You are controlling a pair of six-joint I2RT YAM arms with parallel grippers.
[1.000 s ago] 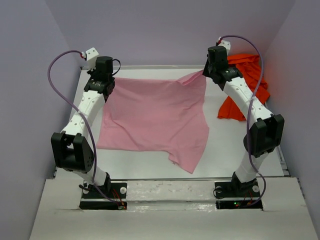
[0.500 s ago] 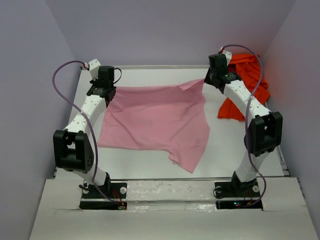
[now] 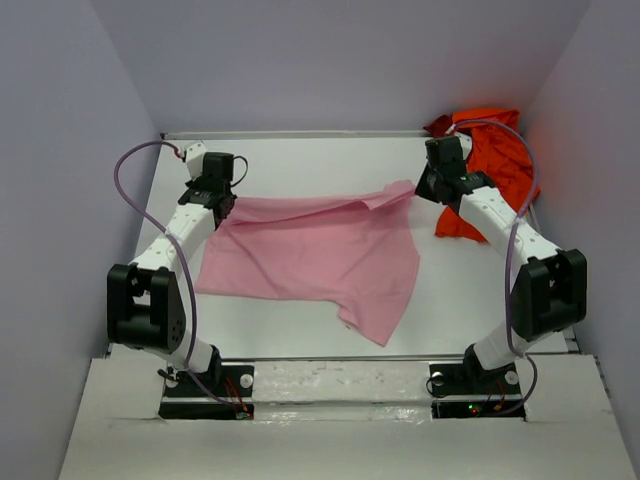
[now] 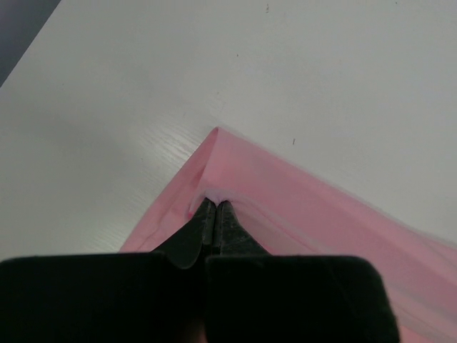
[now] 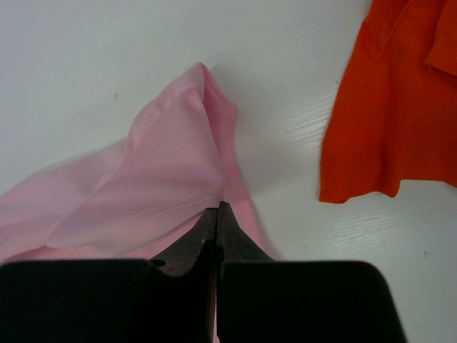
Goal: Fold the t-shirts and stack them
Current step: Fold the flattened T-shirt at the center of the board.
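A pink t-shirt [image 3: 320,255] lies spread on the white table [image 3: 300,160], its far edge folded over toward me. My left gripper [image 3: 222,198] is shut on the shirt's far left corner [image 4: 214,161]. My right gripper [image 3: 424,190] is shut on the far right corner [image 5: 193,164]. Both hold the cloth low over the table. An orange t-shirt [image 3: 495,165] lies crumpled at the far right, also seen in the right wrist view [image 5: 393,93].
Grey walls close in the table on the left, back and right. The orange shirt lies partly beneath my right arm [image 3: 500,225]. Bare white table shows behind the pink shirt and along the near edge [image 3: 280,325].
Both grippers have moved toward me and down with the pink shirt's far corners, so its far edge now folds over the body of the shirt.
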